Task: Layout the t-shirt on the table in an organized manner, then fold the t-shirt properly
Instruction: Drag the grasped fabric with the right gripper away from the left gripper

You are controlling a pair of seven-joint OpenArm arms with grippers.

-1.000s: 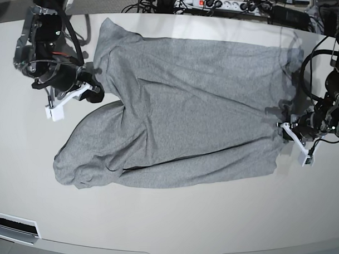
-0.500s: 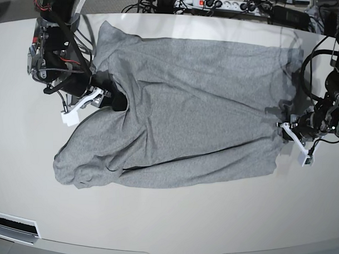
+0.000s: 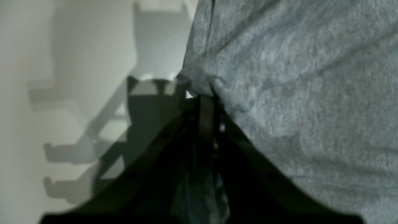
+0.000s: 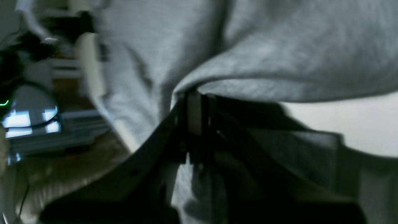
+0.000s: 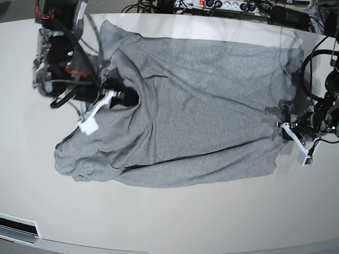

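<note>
The off-white tabletop carries the grey t-shirt, spread across its middle with the left end bunched. Step in hand: laying it flat. The right pincer is pressed together on a fold at the left end; the left pincer pinches the right edge. Drawing the ends gently apart, low over the surface, should smooth it. Only the wrist views show cloth between the jaws; only the base view shows the whole garment.

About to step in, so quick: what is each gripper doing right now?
Left gripper: shut on the t-shirt edge.
Right gripper: shut on a fold of the t-shirt.
</note>
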